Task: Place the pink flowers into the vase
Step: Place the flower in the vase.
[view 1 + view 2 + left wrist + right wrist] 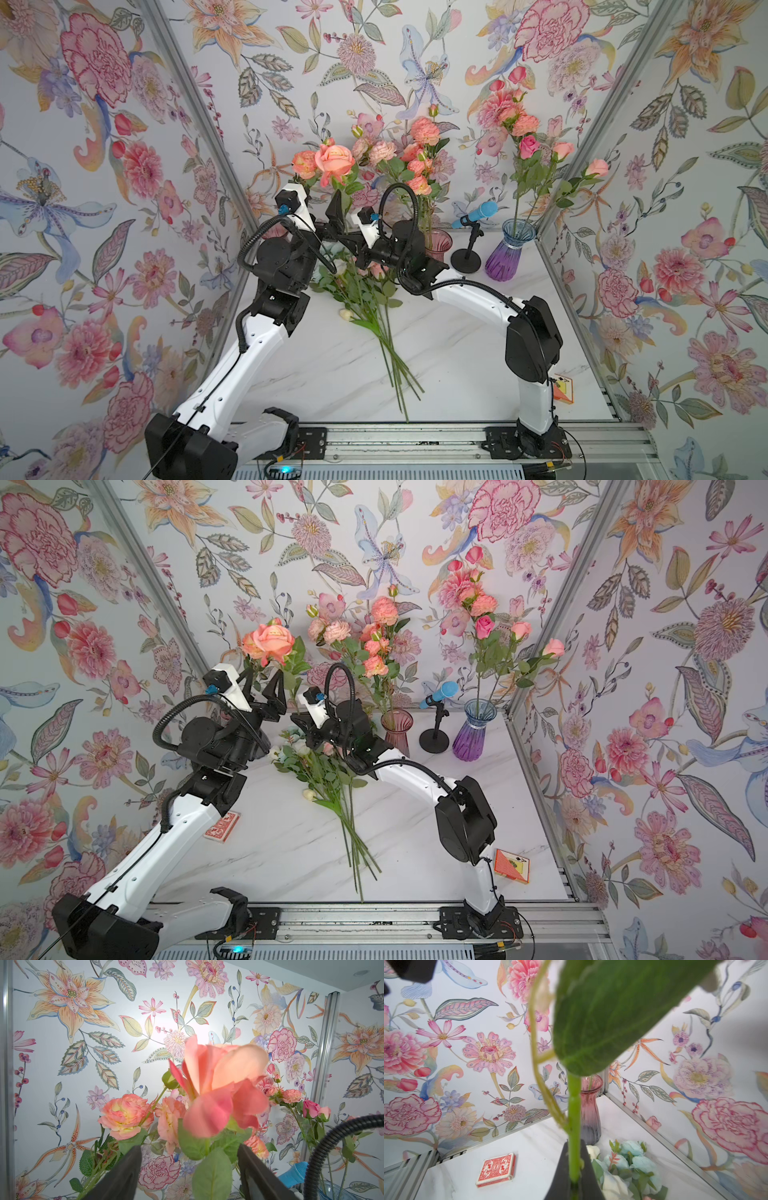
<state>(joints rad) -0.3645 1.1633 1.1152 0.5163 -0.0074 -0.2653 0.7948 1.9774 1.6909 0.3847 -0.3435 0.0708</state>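
Observation:
A big salmon pink rose [334, 160] [224, 1088] stands upright in mid-air on its green stem [574, 1118]. My right gripper [345, 240] [574, 1145] is shut on that stem, low down. My left gripper [262, 685] [189, 1147] is open just under the bloom, its fingers on either side of the stem and leaves without touching. A pink glass vase [438, 245] [589, 1105] with pink flowers [419, 158] stands behind the right gripper. At the back right, a blue and purple vase [505, 257] holds more pink roses [530, 145].
A bunch of pale blue and white flowers [365, 291] [631, 1159] lies mid-table below the grippers, stems toward the front. A blue microphone on a black stand [469, 232] stands between the vases. Card decks lie at left [222, 827] and right [511, 864].

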